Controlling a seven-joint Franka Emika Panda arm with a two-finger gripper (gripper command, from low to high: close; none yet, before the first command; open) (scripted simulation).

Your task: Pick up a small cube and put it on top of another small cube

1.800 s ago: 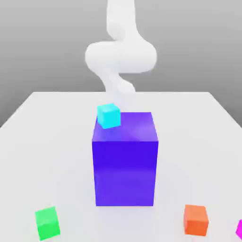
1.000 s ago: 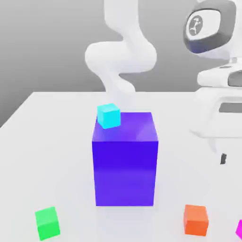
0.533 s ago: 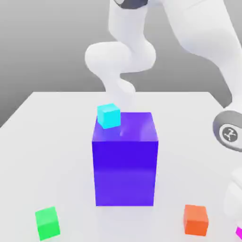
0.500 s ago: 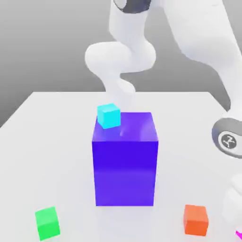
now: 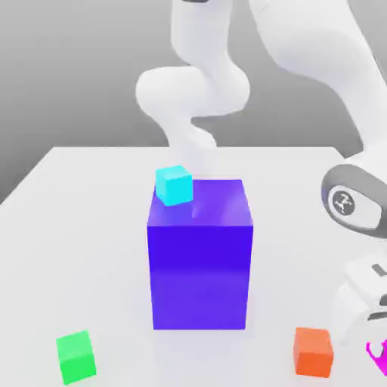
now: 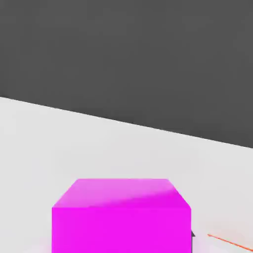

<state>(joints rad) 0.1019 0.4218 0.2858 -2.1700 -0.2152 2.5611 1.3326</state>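
Jaws closed on magenta cube (image 6: pixel 121 215) near orange cube (image 5: pixel 313 351).

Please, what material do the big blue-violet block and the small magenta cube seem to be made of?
Big blue-violet block: probably glossy plastic, because its top shows soft light reflections. Small magenta cube: it looks like plastic, with a paler sheen across part of its top and no grain. Both are simulator renders, so the real material stays open.
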